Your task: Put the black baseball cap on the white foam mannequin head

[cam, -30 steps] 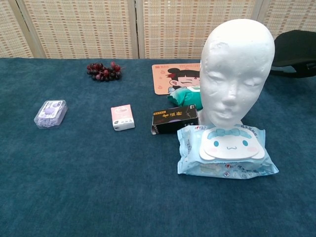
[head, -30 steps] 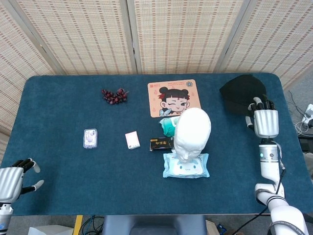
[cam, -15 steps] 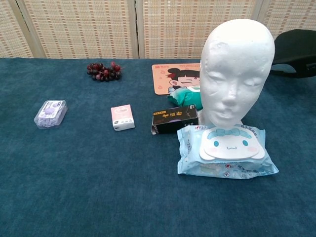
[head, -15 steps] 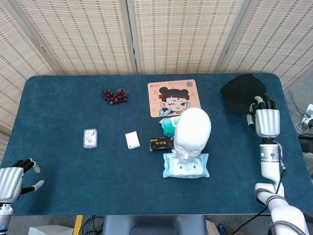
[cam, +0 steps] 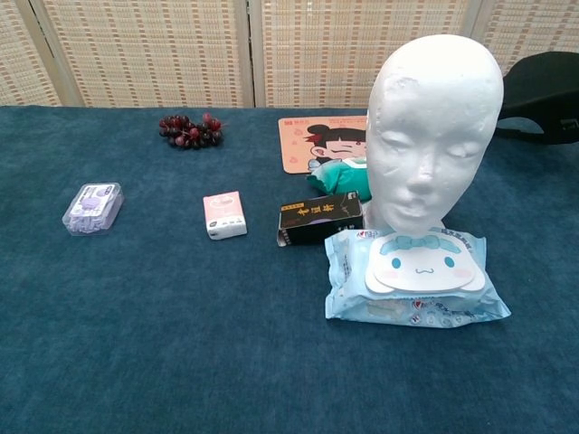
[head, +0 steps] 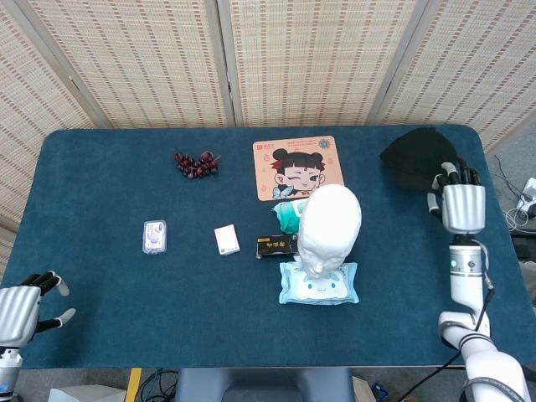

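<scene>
At upper right of the frame, the right hand (head: 462,203) grips the black cap (head: 418,158); the white foam head (head: 329,229) stands at centre, the left hand (head: 21,308) spread at lower left

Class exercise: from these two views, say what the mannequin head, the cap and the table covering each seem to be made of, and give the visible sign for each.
Mannequin head: probably foam; matte white, faintly grainy, with small dents.
Cap: apparently dark fabric; black and dull, its crown slumped softly.
Table covering: seemingly short-pile cloth, perhaps felt or velvet; teal, with mottled shading and no shine.
</scene>
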Controlling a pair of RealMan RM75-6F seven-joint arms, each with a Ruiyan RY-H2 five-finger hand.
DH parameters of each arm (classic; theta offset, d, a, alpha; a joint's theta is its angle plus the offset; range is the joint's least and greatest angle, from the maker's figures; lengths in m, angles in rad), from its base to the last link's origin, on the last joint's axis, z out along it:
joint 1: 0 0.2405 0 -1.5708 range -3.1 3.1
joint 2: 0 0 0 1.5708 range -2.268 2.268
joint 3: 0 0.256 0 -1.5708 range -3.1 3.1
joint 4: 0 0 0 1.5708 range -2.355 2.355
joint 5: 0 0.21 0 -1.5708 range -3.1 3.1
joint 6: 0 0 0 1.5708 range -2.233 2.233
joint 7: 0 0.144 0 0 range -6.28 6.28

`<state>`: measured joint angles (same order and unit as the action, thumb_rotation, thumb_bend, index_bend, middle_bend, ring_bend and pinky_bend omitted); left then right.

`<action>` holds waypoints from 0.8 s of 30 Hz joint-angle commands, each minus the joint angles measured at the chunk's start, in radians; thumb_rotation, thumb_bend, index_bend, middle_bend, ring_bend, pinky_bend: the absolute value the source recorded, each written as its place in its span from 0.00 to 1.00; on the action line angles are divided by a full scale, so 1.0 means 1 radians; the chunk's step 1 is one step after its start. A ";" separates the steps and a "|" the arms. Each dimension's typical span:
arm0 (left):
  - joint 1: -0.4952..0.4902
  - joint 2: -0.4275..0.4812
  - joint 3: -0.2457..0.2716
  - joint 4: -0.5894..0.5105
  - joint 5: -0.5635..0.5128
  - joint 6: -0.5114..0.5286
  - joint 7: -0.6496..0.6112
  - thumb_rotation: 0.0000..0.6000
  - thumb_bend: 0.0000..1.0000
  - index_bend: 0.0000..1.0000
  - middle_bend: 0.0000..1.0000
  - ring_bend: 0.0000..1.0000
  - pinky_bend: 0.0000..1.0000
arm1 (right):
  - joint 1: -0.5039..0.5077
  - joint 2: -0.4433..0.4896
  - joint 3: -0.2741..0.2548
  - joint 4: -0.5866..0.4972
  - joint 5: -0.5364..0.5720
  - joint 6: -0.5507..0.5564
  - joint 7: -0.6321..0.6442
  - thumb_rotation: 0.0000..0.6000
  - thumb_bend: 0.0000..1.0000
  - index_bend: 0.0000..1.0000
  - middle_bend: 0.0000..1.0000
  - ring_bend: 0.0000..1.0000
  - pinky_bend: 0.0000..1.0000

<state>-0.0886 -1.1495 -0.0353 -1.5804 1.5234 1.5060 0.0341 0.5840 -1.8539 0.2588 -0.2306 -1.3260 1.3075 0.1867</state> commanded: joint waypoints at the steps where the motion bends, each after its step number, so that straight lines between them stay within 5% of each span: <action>1: 0.000 0.001 0.000 -0.002 0.001 0.002 -0.001 1.00 0.02 0.56 0.47 0.43 0.67 | 0.005 0.007 0.000 0.004 -0.003 0.016 -0.012 1.00 0.44 0.69 0.29 0.13 0.24; 24: 0.003 0.007 -0.001 -0.009 0.001 0.007 -0.002 1.00 0.02 0.56 0.47 0.43 0.67 | 0.039 0.100 0.000 -0.123 -0.039 0.198 -0.134 1.00 0.42 0.74 0.32 0.13 0.24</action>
<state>-0.0855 -1.1422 -0.0364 -1.5894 1.5240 1.5129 0.0325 0.6225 -1.7593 0.2601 -0.3468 -1.3609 1.5003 0.0593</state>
